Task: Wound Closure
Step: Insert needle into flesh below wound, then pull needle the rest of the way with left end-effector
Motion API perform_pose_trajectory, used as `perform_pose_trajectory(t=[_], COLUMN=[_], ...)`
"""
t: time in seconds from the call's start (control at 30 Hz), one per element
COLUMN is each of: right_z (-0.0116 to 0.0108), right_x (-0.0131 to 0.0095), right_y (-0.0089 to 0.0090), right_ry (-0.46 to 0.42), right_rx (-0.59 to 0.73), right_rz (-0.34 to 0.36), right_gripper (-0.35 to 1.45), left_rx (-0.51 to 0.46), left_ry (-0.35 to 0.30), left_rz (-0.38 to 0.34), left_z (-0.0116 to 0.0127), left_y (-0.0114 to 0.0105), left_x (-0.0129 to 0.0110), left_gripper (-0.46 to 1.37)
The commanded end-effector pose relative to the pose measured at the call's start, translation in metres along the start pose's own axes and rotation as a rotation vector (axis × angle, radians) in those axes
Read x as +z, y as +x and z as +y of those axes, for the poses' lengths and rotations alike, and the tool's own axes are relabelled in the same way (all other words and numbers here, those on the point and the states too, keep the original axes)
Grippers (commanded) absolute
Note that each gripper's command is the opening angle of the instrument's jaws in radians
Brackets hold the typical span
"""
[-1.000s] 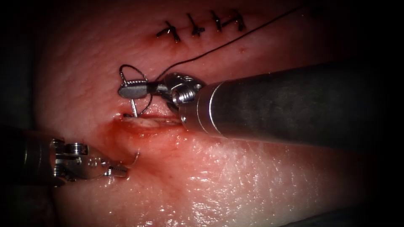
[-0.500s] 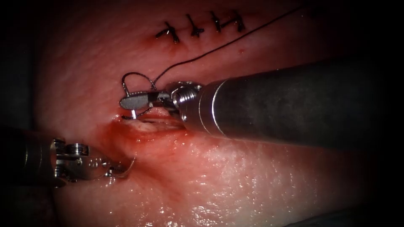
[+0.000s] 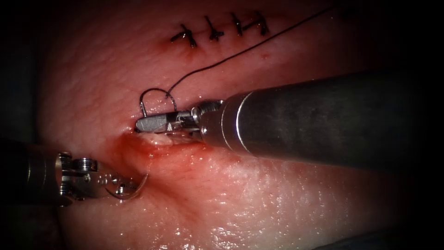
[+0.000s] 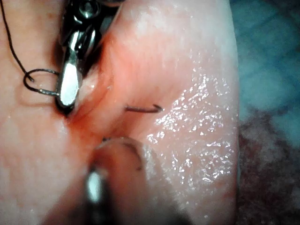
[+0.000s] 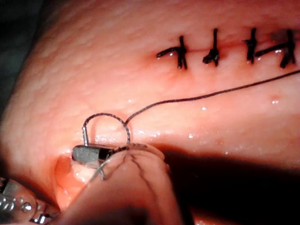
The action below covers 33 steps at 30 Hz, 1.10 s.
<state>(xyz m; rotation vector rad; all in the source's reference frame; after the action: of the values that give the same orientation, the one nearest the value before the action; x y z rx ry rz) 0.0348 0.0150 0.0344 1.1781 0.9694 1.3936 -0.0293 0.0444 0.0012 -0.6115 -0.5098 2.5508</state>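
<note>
My right tool (image 3: 152,122) lies across the cut (image 3: 162,137), its jaws shut on the curved needle near its tail (image 3: 144,109). The needle goes down into the tissue (image 3: 259,194) at the cut's left end. Its pointed end (image 3: 138,186) comes out of the tissue lower left and curves past the tip of my left tool (image 3: 121,187). Black thread (image 3: 222,59) loops above the right jaws and runs off to the upper right. The right wrist view shows the jaws (image 5: 93,153) and the needle tail (image 5: 85,136). The left wrist view shows the needle point (image 4: 143,108) out of the tissue.
Several finished black stitches (image 3: 217,30) sit in a row above the open cut. Red fluid (image 3: 138,148) wets the tissue between the cut and the left tool. The right tool's thick shaft (image 3: 323,120) covers the cut's right part.
The right tool has rolled and sunk toward the cut, driving the needle through. More of the needle's pointed end has come out beside the left tool, which has stayed in place.
</note>
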Motion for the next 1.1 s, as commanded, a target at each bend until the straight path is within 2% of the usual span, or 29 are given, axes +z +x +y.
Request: perform_pose_trajectory(t=[0.03, 0.57, 0.67, 0.73, 0.8, 0.83, 0.87, 0.9, 0.93, 0.97, 1.1], right_z=[0.0000, 0.0006, 0.0006, 0.0006, 0.0006, 0.0005, 0.0005, 0.0004, 0.0004, 0.0003, 0.0004], right_x=[0.0000, 0.0001, 0.0001, 0.0000, 0.0000, 0.0000, 0.0000, 0.0001, 0.0001, 0.0001, -0.0001], right_y=[-0.0001, 0.0001, 0.0003, 0.0005, 0.0008, 0.0010, 0.0011, 0.0014, 0.0017, 0.0019, 0.0026], right_ry=[-0.003, -0.005, 0.006, 0.014, 0.024, 0.028, 0.029, 0.022, 0.006, -0.004, -0.035], right_rx=[0.001, 0.004, 0.004, 0.011, -0.034, -0.090, -0.101, -0.150, -0.206, -0.251, -0.329], right_rz=[-0.006, -0.010, 0.006, 0.047, 0.063, 0.069, 0.072, 0.085, 0.101, 0.109, 0.137], right_gripper=[-0.35, -0.35, -0.35, -0.35, -0.35, 0.05, 0.14, 0.53, 0.76, 0.90, 1.05], left_rx=[-0.001, -0.001, 0.004, 0.015, 0.024, 0.032, 0.031, 0.036, 0.035, 0.035, 0.033], left_ry=[-0.007, -0.009, -0.009, -0.006, -0.002, 0.006, 0.008, 0.011, 0.012, 0.011, 0.016], left_rz=[0.000, 0.000, 0.002, 0.008, 0.018, 0.040, 0.045, 0.053, 0.056, 0.056, 0.072], left_z=[0.0000, -0.0001, -0.0001, -0.0001, -0.0001, -0.0001, -0.0001, 0.0000, 0.0000, 0.0000, -0.0001], left_y=[0.0000, 0.0002, 0.0002, 0.0002, 0.0002, 0.0003, 0.0003, 0.0003, 0.0004, 0.0004, 0.0004], left_x=[0.0000, -0.0001, -0.0001, -0.0002, -0.0003, -0.0004, -0.0004, -0.0005, -0.0005, -0.0005, -0.0006], left_gripper=[-0.35, -0.35, -0.35, -0.35, -0.35, -0.35, -0.35, -0.35, -0.35, -0.35, -0.35])
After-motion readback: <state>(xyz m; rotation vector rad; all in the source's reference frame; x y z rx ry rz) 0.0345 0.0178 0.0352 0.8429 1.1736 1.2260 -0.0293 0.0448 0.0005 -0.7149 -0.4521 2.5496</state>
